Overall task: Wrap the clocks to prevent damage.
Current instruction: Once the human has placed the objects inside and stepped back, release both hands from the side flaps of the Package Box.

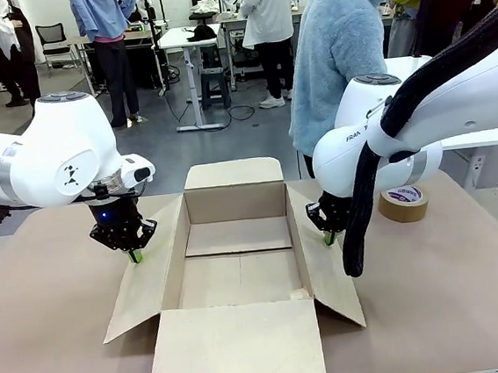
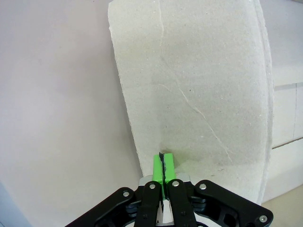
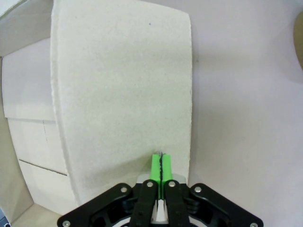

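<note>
While the left gripper (image 1: 134,253) stands with its green pads pressed together and nothing between them, its tip bears down on the left flap (image 1: 148,284) of the open cardboard box (image 1: 236,204); the right gripper (image 1: 328,234), pads likewise closed on nothing, does the same on the right flap (image 1: 333,280). Both flaps are splayed outward over the bench (image 1: 52,338). In each wrist view the tip sits close to the flap's outer edge, not its middle. Where the wrapped clocks are I cannot tell. A roll of brown tape (image 1: 403,203) lies on the bench beyond the right arm, and a person (image 1: 338,54) stands at the far side. As I judge it, the danger is that with so narrow a contact near the edge, either tip could slide off the cardboard and let the flap spring up. Uneven pressure between the arms might also skew the box, and too hard a push could crease a flap
</note>
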Tool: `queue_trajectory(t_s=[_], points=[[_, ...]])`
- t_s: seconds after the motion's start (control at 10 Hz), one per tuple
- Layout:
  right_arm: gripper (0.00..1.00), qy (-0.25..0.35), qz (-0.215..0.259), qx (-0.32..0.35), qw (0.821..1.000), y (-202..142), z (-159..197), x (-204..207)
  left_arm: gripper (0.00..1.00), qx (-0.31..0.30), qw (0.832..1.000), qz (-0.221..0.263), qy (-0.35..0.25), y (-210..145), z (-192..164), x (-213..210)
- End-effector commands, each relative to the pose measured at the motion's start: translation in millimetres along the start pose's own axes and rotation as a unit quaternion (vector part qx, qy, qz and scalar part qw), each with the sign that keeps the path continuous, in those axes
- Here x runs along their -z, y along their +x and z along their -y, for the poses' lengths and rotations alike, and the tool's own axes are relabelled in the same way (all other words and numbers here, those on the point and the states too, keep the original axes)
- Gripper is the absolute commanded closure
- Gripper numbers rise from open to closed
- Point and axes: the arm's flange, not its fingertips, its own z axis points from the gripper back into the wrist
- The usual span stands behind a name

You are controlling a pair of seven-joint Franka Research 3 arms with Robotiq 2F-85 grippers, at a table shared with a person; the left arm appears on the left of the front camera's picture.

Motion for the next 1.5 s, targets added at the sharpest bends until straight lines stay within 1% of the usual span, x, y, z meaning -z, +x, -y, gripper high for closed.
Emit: queue_trajectory(t_s=[0.0,1.4], points=[[0.99,-0.01,0.001,0.007,1.0,-1.5,-3.2,3.7,1.0,-0.003,1.0,0.0,0.012,-0.3,2.2,-0.2],[0.99,-0.01,0.001,0.007,1.0,-1.5,-3.2,3.7,1.0,-0.003,1.0,0.0,0.012,-0.3,2.2,-0.2]])
